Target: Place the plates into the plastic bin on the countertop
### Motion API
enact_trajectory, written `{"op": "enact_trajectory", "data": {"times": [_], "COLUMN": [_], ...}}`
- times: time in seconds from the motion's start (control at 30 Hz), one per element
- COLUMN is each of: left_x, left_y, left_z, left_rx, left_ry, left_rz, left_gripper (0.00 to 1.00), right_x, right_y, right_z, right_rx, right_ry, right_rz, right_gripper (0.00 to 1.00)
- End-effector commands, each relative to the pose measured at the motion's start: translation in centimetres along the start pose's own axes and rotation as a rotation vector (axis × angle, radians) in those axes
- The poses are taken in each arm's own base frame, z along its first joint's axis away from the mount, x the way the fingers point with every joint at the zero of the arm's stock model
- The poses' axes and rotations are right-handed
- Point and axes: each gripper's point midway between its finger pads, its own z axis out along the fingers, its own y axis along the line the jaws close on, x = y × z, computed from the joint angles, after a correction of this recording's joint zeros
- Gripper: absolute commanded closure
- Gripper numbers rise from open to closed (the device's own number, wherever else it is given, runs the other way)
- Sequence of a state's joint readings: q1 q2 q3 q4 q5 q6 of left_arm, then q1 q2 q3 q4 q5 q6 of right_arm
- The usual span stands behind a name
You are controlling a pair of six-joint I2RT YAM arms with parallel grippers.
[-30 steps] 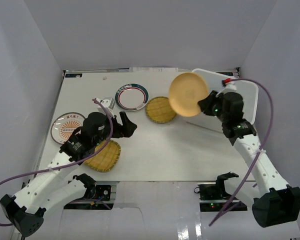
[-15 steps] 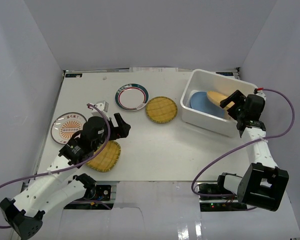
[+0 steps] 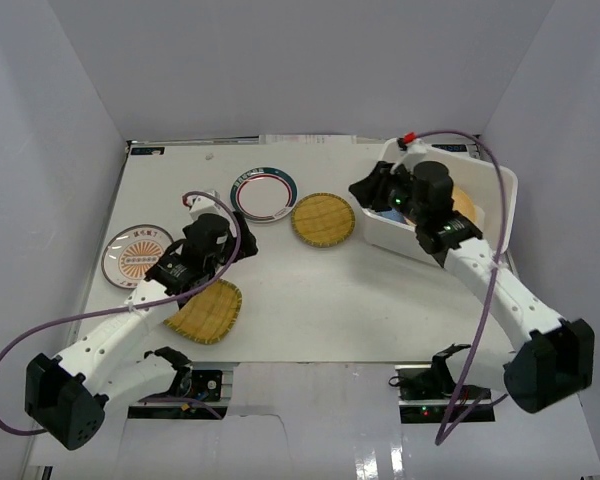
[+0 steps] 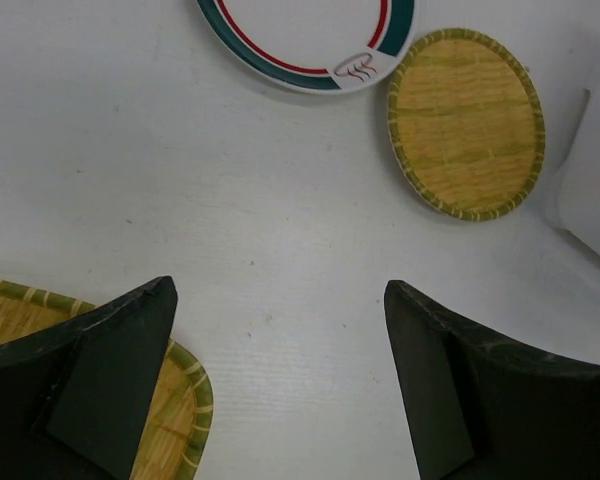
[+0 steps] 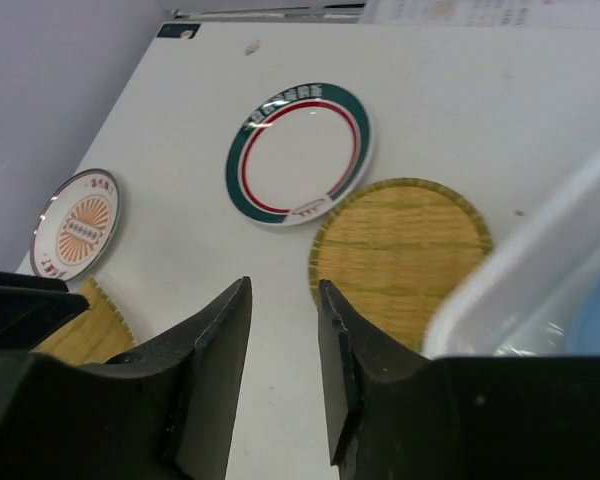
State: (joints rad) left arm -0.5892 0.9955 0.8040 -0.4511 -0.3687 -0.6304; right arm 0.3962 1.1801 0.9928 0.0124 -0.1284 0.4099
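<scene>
The plastic bin (image 3: pixel 507 196) stands at the back right of the countertop (image 3: pixel 320 290). The plain yellow-orange plate (image 3: pixel 466 206) lies in it, and a blue plate (image 5: pixel 598 322) shows in the right wrist view. The green-rimmed plate (image 3: pixel 263 193), round woven plate (image 3: pixel 323 220), squarish woven plate (image 3: pixel 205 312) and sunburst plate (image 3: pixel 135 253) lie on the countertop. My right gripper (image 3: pixel 363 190) hovers at the bin's left edge, jaws a little apart and empty (image 5: pixel 283 284). My left gripper (image 3: pixel 235 243) is wide open and empty (image 4: pixel 278 288), high above the countertop, beyond the squarish woven plate's back edge.
Pale grey walls close in the countertop on the left, back and right. Purple cables loop from both arms. In the left wrist view the green-rimmed plate (image 4: pixel 310 40) and round woven plate (image 4: pixel 467 122) lie ahead, with the bin's wall (image 4: pixel 592 180) at the right.
My right gripper carried the yellow-orange plate to the bin, let it go there, then swung left over the bin's left edge. My left gripper shifted a little toward the back.
</scene>
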Motion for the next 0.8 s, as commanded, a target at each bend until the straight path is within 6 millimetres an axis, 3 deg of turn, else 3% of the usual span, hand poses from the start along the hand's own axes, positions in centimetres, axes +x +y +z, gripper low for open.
{"op": "enact_trajectory", "data": {"times": [0.0, 0.03, 0.07, 0.13, 0.17, 0.2, 0.23, 0.27, 0.3, 0.33, 0.37, 0.4, 0.43, 0.47, 0.57, 0.63, 0.77], "left_x": [-4.0, -4.2, -4.9, -4.1, -4.7, -3.9, -3.9, -4.4, -4.4, -4.0, -4.0, -3.8, -3.1, -2.5, -0.7, 0.2, 0.8], "left_y": [1.3, 1.9, 3.8, 5.6, 8.0, 9.1, 10.5, 13.0, 14.5, 17.3, 18.3, 19.3, 21.5, 22.3, 24.3, 25.3, 28.0], "left_z": [0.6, 0.8, 1.2, 1.6, 1.5, 1.5, 1.4, 0.8, 0.5, -0.1, -0.6, -1.0, -1.9, -2.4, -3.6, -4.4, -5.5], "left_rx": [-0.032, -0.037, -0.070, -0.089, -0.139, -0.157, -0.187, -0.247, -0.272, -0.342, -0.359, -0.379, -0.436, -0.468, -0.600, -0.676, -0.815], "left_ry": [-0.098, -0.096, -0.108, -0.076, -0.099, -0.078, -0.090, -0.126, -0.129, -0.142, -0.155, -0.157, -0.160, -0.155, -0.151, -0.139, -0.163], "left_rz": [-0.127, -0.177, -0.231, -0.301, -0.378, -0.411, -0.448, -0.512, -0.556, -0.620, -0.656, -0.687, -0.750, -0.769, -0.813, -0.833, -0.832], "left_gripper": [0.08, 0.09, 0.11, 0.19, 0.21, 0.26, 0.28, 0.29, 0.30, 0.30, 0.30, 0.29, 0.27, 0.26, 0.21, 0.19, 0.02], "right_x": [0.8, 1.2, 2.0, 3.4, 6.7, 6.0, 6.7, 9.3, 9.4, 10.1, 12.8, 13.2, 14.7, 15.8, 18.2, 18.8, 20.0], "right_y": [4.2, 4.9, 5.7, 7.4, 7.8, 9.1, 9.6, 9.2, 10.9, 10.8, 11.4, 12.0, 11.0, 11.9, 12.0, 12.1, 9.8], "right_z": [4.3, 5.2, 7.3, 9.3, 10.6, 11.6, 12.3, 14.0, 14.5, 15.4, 16.4, 16.8, 17.9, 18.1, 19.2, 20.0, 22.7], "right_rx": [-0.107, -0.126, -0.165, -0.245, -0.293, -0.353, -0.384, -0.397, -0.447, -0.436, -0.447, -0.451, -0.416, -0.422, -0.402, -0.400, -0.292], "right_ry": [0.057, 0.074, 0.116, 0.168, 0.271, 0.254, 0.270, 0.329, 0.332, 0.339, 0.381, 0.391, 0.412, 0.411, 0.421, 0.407, 0.418], "right_rz": [-0.155, -0.179, -0.204, -0.289, -0.308, -0.397, -0.438, -0.481, -0.587, -0.640, -0.694, -0.751, -0.845, -0.892, -1.006, -1.038, -1.125], "right_gripper": [0.62, 0.70, 0.74, 0.74, 0.72, 0.69, 0.65, 0.58, 0.53, 0.44, 0.39, 0.37, 0.32, 0.30, 0.16, 0.12, 0.11]}}
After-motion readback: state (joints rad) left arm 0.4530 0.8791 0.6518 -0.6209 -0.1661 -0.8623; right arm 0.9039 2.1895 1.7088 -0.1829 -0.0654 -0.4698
